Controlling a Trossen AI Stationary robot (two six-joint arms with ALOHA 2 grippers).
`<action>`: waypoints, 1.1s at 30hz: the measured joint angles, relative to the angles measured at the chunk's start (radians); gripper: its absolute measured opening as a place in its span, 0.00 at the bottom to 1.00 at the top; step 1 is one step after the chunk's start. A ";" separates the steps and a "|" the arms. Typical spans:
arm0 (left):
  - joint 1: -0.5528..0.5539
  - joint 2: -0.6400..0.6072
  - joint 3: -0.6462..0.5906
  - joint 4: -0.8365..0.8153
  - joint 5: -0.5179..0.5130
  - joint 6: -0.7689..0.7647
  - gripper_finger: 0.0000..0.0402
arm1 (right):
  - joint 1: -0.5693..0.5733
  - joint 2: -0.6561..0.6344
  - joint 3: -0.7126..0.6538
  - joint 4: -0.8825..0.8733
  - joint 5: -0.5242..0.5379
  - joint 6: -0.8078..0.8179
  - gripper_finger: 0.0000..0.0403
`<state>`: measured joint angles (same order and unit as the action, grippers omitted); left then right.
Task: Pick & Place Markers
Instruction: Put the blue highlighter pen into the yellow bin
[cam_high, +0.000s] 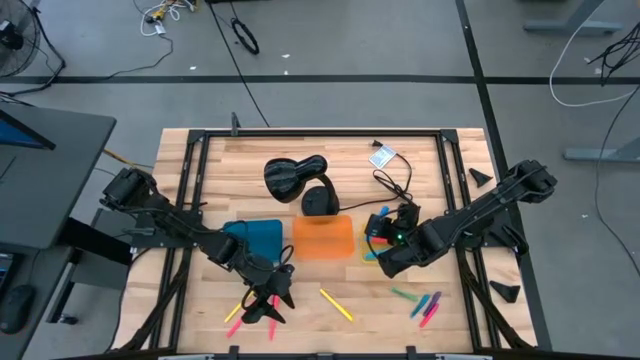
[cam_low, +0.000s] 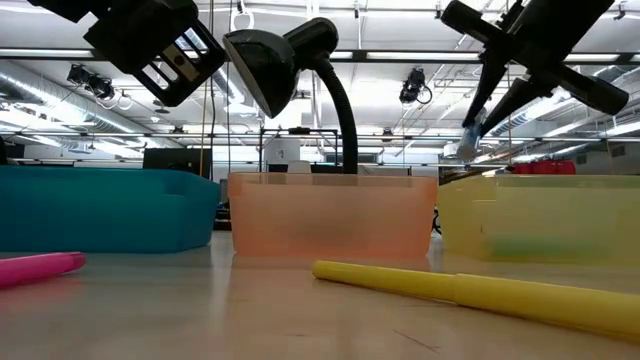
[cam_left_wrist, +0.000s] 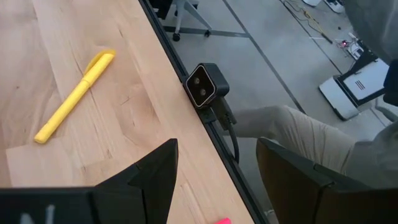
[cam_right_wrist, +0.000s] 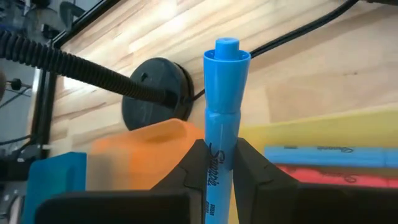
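My right gripper (cam_right_wrist: 221, 146) is shut on a blue marker (cam_right_wrist: 225, 93) and hangs above the yellow tray (cam_right_wrist: 323, 127), in which a blue and a pink marker lie. The orange tray (cam_high: 323, 238) and the teal tray (cam_high: 258, 236) stand to its left. My left gripper (cam_high: 270, 305) stands open near the table's front edge, above bare wood. Close to it lie a yellow marker (cam_left_wrist: 73, 98) and pink markers (cam_high: 236, 322). Several more markers (cam_high: 420, 303) lie flat on the wood at the front right. My right gripper pinches the blue marker's barrel (cam_right_wrist: 217, 163) between its two fingers, at the printed lettering. The marker lies along the fingers and its cap end (cam_right_wrist: 227, 56) sticks out past their tips. It slants down, lifted clear above the trays (cam_low: 468, 140).
A black desk lamp (cam_high: 298, 178) stands behind the orange tray, its cable running to the far right. A small camera (cam_left_wrist: 205, 84) is fixed at the table's front edge, and a person's leg (cam_left_wrist: 292, 127) shows beyond it. Bare wood lies between the yellow marker (cam_high: 336, 305) and the trays.
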<state>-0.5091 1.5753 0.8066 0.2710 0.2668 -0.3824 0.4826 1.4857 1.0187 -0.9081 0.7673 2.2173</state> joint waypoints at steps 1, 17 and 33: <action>0.000 0.000 0.000 0.000 0.000 0.000 0.55 | 0.000 0.000 0.000 -0.004 0.000 0.000 0.09; 0.002 0.000 0.000 0.008 -0.037 0.002 0.55 | -0.071 0.169 -0.001 0.082 -0.084 -0.019 0.09; 0.001 0.000 0.000 0.003 -0.037 0.002 0.55 | -0.071 0.159 -0.001 0.139 -0.133 -0.063 0.38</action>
<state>-0.5083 1.5753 0.8066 0.2745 0.2298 -0.3809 0.4119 1.6450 1.0180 -0.7692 0.6343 2.1547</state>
